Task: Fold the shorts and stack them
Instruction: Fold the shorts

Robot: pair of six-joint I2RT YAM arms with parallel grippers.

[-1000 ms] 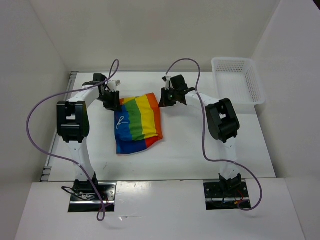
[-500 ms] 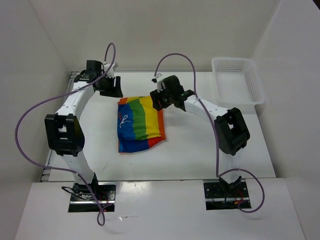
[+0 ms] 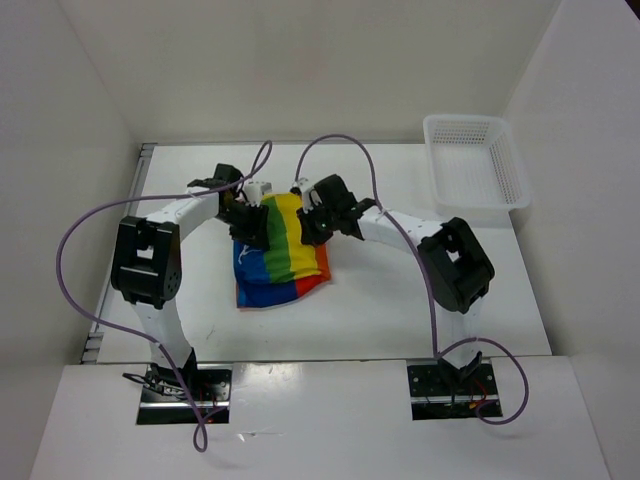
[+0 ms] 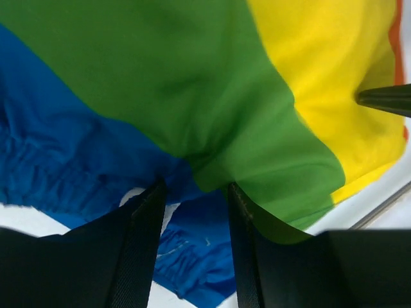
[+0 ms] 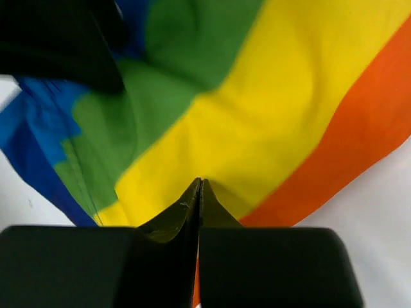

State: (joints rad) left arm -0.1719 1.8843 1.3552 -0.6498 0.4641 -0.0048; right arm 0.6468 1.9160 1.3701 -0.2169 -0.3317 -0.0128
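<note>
**Both grippers over the shorts, mid-table**

White walls [image 3: 300, 70] box the cell in on three sides, over a white table [image 3: 400, 300]. The shorts [image 3: 280, 262] lie at table centre, folded into a rough rectangle, with stripes running blue, green, yellow, orange from left to right. A white mesh basket [image 3: 475, 165] sits at the far right corner, well apart from them (top view only). Purple cables [image 3: 85, 215] loop off both arms. The left gripper [image 3: 252, 216] is over the shorts' far-left part and the right gripper [image 3: 312, 222] over the far-right.

The wrist views add detail:
- The left fingers [image 4: 142, 244] are narrowly parted, with a green/blue fold bunched between them. The gathered elastic waistband shows in the blue.
- The right fingers [image 5: 186, 215] are pressed flush together, tips over the yellow stripe. Can't tell if any cloth is caught.
- Each wrist cam catches the other gripper as a dark shape at the frame edge.
</note>
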